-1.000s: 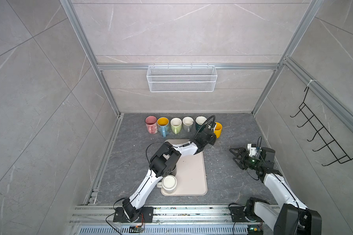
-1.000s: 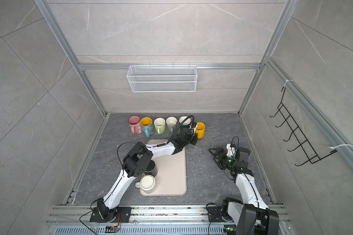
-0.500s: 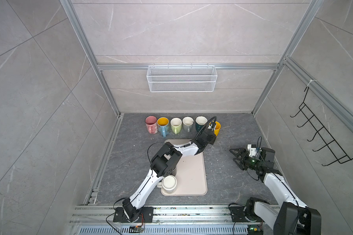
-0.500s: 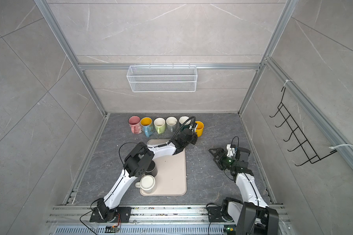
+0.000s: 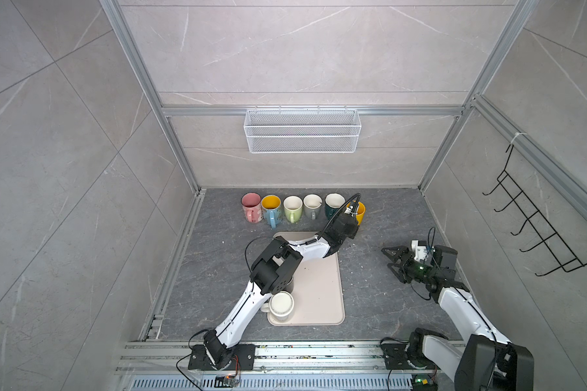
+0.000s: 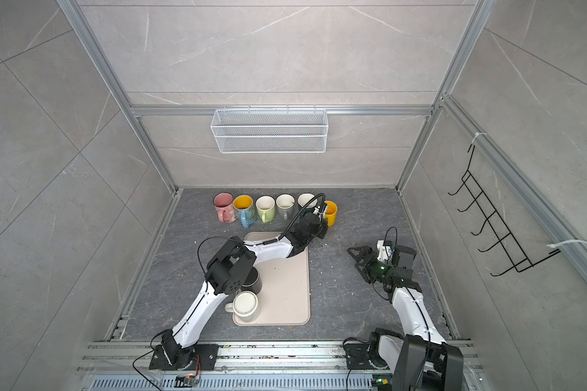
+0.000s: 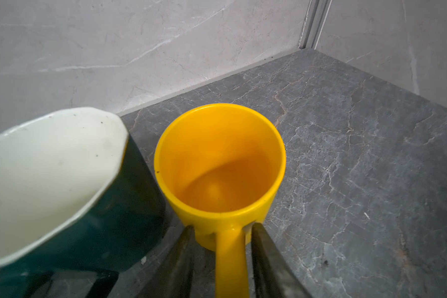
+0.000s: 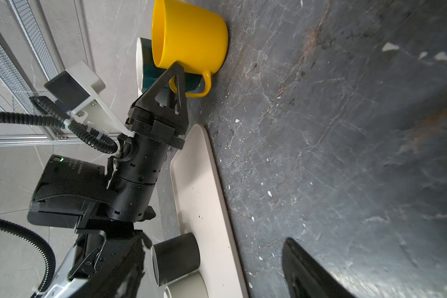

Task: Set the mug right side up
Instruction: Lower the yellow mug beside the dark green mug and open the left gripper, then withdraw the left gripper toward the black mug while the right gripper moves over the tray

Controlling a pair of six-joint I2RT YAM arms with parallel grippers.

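The yellow mug (image 5: 360,210) (image 6: 331,210) stands upright, mouth up, on the grey floor at the right end of the back row. In the left wrist view the yellow mug (image 7: 220,160) shows an empty inside. Its handle points at me between my left gripper's (image 7: 221,228) two dark fingers (image 7: 265,247), with a gap on each side. In the right wrist view the left gripper (image 8: 176,71) straddles the handle of the yellow mug (image 8: 191,38). My right gripper (image 5: 388,259) (image 6: 354,257) hovers open over the floor to the right, holding nothing.
A dark teal mug (image 7: 62,180) stands close beside the yellow one. Left of it in the row are grey (image 5: 311,205), green (image 5: 292,208), blue (image 5: 271,210) and pink (image 5: 250,207) mugs. A beige tray (image 5: 322,294) carries a black mug (image 6: 253,286) and a cream mug (image 5: 281,304).
My left gripper's jaws have parted from the yellow mug's handle. The mug stays upright but has shifted slightly back and to the left. Neither arm has shifted noticeably.
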